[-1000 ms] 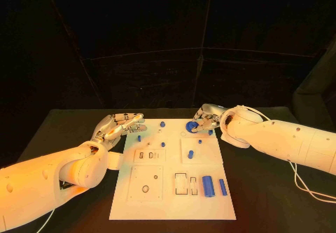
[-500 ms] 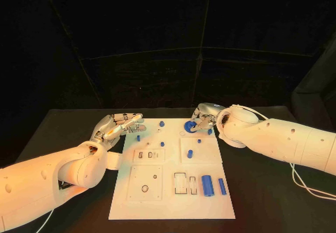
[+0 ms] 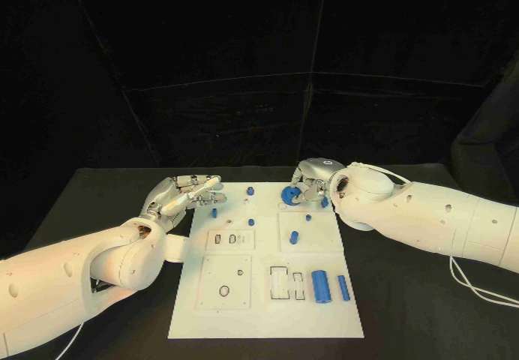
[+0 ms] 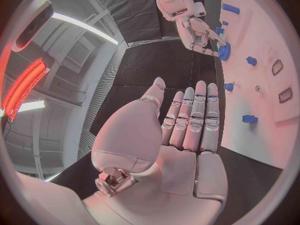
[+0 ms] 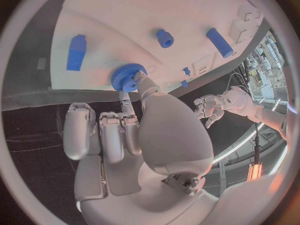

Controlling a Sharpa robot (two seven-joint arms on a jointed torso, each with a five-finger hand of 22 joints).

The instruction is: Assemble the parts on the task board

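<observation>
Pinching the blue gear (image 3: 291,195) to lift it off the board (image 3: 259,315), the right hand (image 3: 310,180) works while the left hand (image 3: 180,193) hovers empty, fingers apart.

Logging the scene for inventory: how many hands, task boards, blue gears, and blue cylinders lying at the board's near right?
hands: 2, left hand and right hand
task board: 1
blue gear: 1
blue cylinders: 2, large cylinder and small cylinder
total: 6

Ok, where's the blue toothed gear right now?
In the head view the round blue toothed gear is at the far right of the white task board, touched by the right robot hand's fingertips.
</observation>
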